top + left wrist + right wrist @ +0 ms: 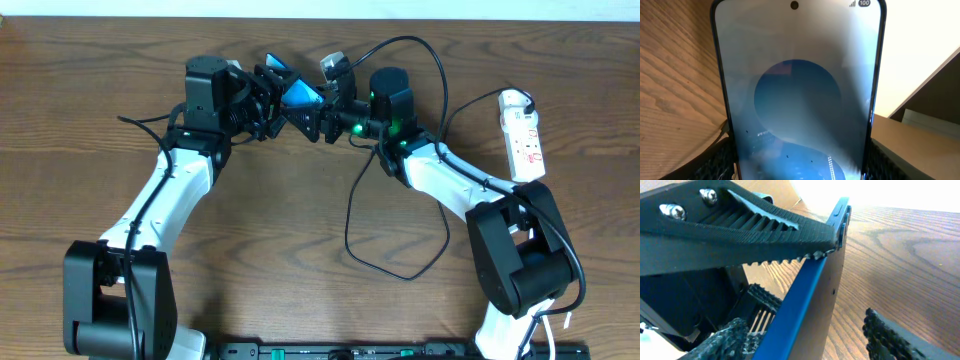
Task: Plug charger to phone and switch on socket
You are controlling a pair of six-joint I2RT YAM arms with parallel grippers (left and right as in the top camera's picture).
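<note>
The phone (300,95) is held up off the table with my left gripper (272,102) shut on it. In the left wrist view its blue screen (800,90) fills the frame, and the fingers (715,160) press on both long edges. My right gripper (326,116) straddles the phone's other end. It is open, with the phone's edge (805,305) close to one of its fingers (725,340) and a gap to the other. The charger (398,274), a thin black cable, loops on the table below the grippers; its plug tip is hidden. The white socket (522,135) lies at the far right.
In the right wrist view, a ribbed finger (740,230) of the left gripper crosses the top of the frame and touches the phone's edge. The wooden table (300,220) lies beneath both arms. Both arm bases stand at the front edge.
</note>
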